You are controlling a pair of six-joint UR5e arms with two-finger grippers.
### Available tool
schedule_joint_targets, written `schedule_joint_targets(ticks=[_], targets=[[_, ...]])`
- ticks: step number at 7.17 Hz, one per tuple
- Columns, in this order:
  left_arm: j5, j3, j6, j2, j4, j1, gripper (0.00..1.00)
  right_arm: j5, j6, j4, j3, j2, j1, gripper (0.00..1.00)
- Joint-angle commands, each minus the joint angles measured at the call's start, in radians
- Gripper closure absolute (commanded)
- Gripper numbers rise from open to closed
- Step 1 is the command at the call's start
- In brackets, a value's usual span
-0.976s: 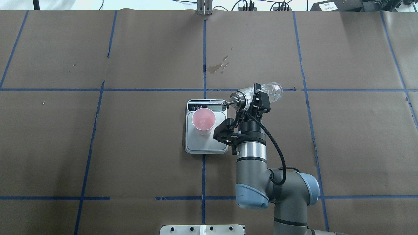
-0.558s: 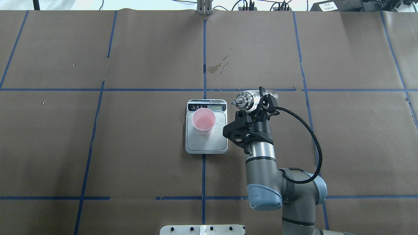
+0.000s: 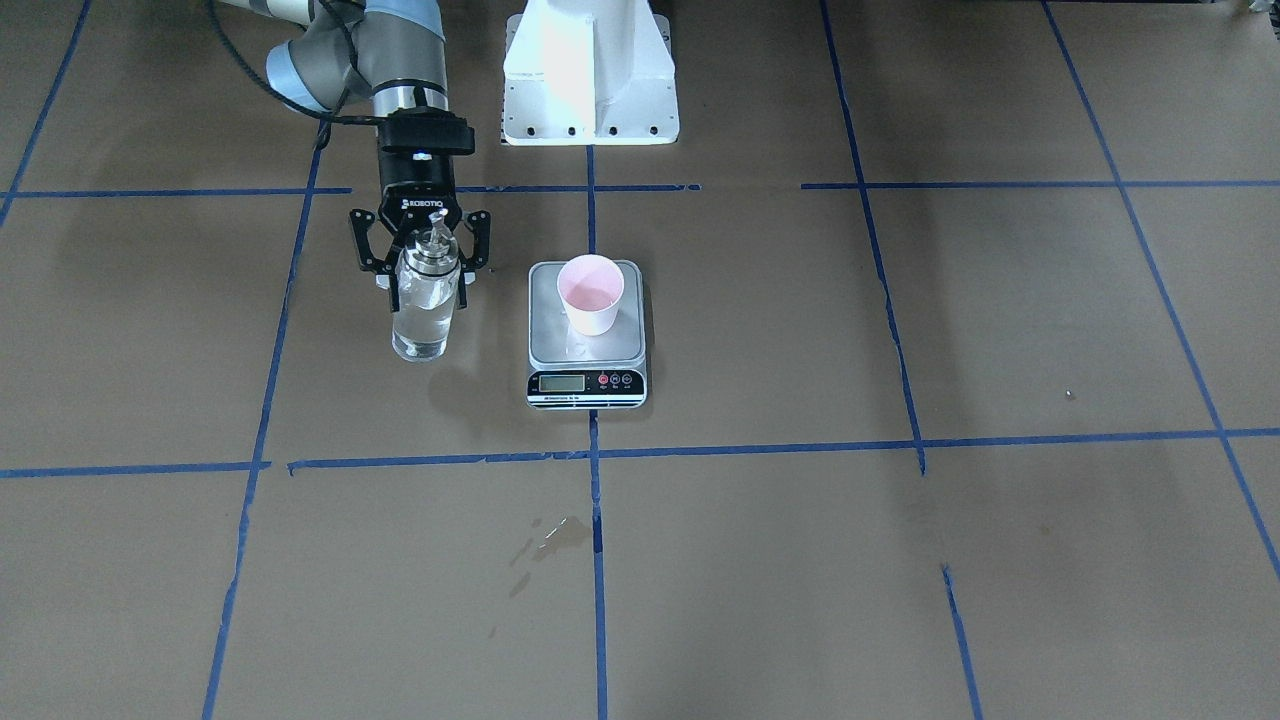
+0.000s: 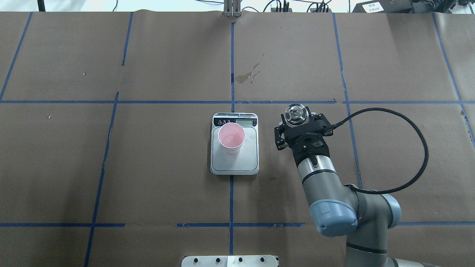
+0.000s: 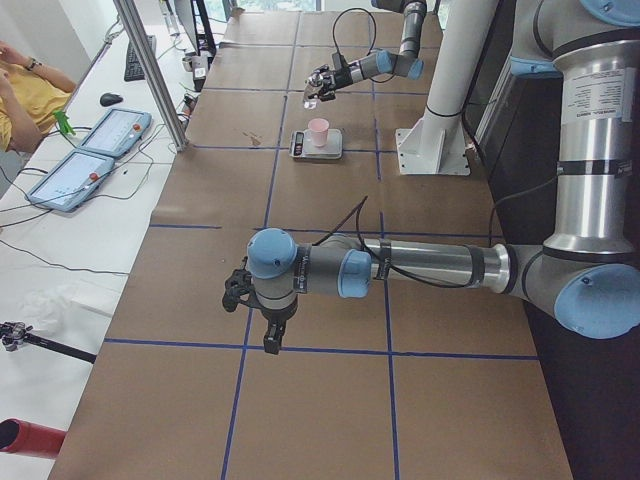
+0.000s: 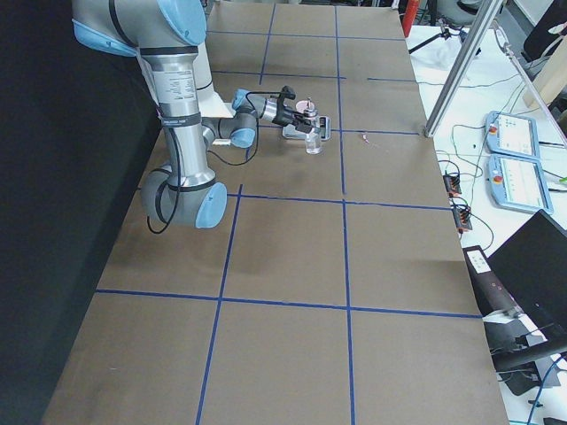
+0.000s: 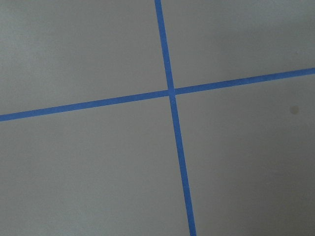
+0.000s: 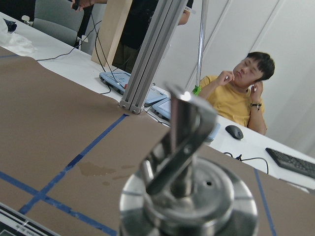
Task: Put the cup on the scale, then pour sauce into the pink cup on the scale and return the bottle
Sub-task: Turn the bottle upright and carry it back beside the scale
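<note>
Two arms work at one table point(image 4: 148, 167), which is covered in brown paper and divided by blue tape lines point(image 4: 232, 207). Note the right arm point(image 4: 334, 207) first: it reaches forward to a spot on the robot's right of the scale point(image 4: 237, 163). The left arm point(image 5: 420, 265) lies low and stretched over a bare part of the table, well apart from the task's things. The left gripper point(image 5: 262, 322) is open; its wrist camera shows only paper and crossed tape.

Locate the scale at the table's middle, on a tape line, with its display point(image 3: 562, 382) at the end away from the robot. The right gripper point(image 3: 428, 283) is closed on the bottle point(image 3: 422, 325), pressing both sides of its upper part. The bottle is upright, spout up, near the scale but not touching it. Its base is off the table. The cup point(image 3: 590, 293) stands upright on the scale's steel top. Clear sauce point(image 3: 420, 340) shows through the bottle's glass. One small wet-looking stain point(image 3: 545, 538) marks the paper beyond the scale, on the operators' side.
</note>
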Motion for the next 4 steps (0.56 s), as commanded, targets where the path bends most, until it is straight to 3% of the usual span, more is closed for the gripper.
schedule_joint_targets(ticks=[1, 2, 4], targets=[[0.0, 0.002, 0.002, -0.001, -0.001, 0.0, 0.0, 0.127, 0.114, 0.0, 0.081, -0.131, 0.055, 1.0], [0.0, 0.004, 0.003, -0.001, -0.003, 0.0, 0.0, 0.206, 0.132, 0.0, 0.11, -0.167, 0.09, 1.0], [0.0, 0.004, 0.003, -0.001, -0.003, 0.0, 0.0, 0.228, 0.25, 0.003, 0.114, -0.214, 0.099, 1.0]])
